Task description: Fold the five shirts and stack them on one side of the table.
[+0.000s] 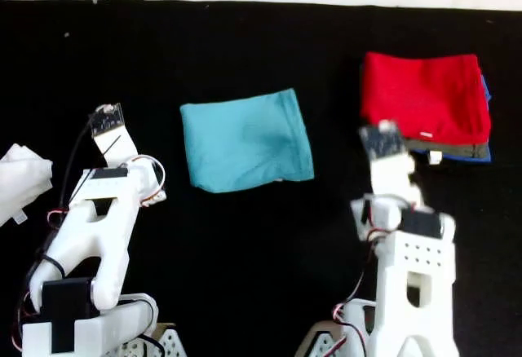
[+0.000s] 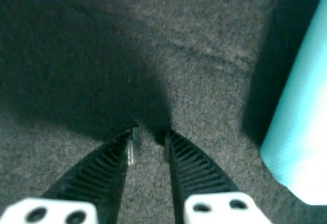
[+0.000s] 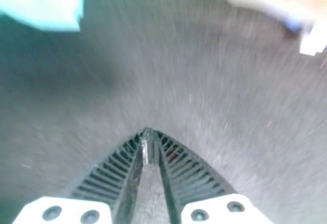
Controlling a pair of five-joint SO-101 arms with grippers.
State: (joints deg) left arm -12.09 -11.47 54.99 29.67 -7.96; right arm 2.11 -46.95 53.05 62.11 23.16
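Observation:
A folded teal shirt (image 1: 245, 141) lies in the middle of the black table; its edge shows as the teal shirt (image 2: 301, 132) and its corner as the teal shirt (image 3: 41, 1). At the back right is a stack with a red shirt (image 1: 424, 96) on top and grey and blue ones (image 1: 457, 152) beneath. A crumpled white shirt (image 1: 20, 179) sits at the left edge. My left gripper (image 1: 110, 125) (image 2: 150, 138) is down at the table left of the teal shirt, slightly open and empty. My right gripper (image 1: 382, 138) (image 3: 148, 138) is just in front of the stack, shut on nothing.
The black cloth (image 1: 261, 275) covers the whole table, with free room in front of the teal shirt between the two arm bases. A pale wall runs behind the far table edge (image 1: 261, 2).

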